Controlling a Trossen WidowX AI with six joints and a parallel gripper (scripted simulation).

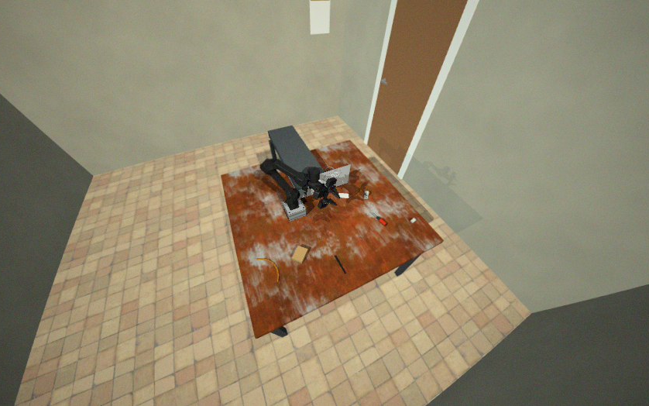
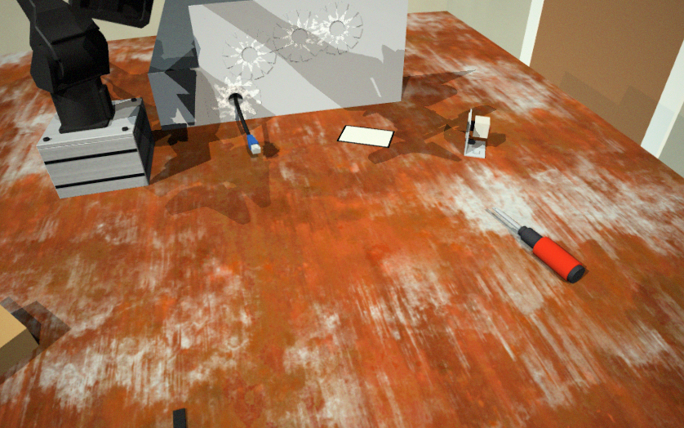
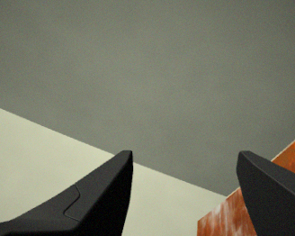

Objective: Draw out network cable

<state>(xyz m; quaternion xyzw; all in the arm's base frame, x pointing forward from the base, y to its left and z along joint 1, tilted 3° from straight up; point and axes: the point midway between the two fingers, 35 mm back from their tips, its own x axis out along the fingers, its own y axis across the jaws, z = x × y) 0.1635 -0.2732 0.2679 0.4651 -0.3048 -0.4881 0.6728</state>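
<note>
- While the tool (image 3: 184, 213) was open and held nothing, the plug (image 2: 253, 144) lay on the bench (image 2: 334, 265) below the panel (image 2: 302, 90).
- It should go down slowly, grab the plug, and pull straight.

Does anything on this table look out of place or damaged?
Nothing looks damaged. The black cable hangs from the lowest panel hole, its blue plug on the table. The gripper is open, aimed at the walls, away from the cable.
</note>
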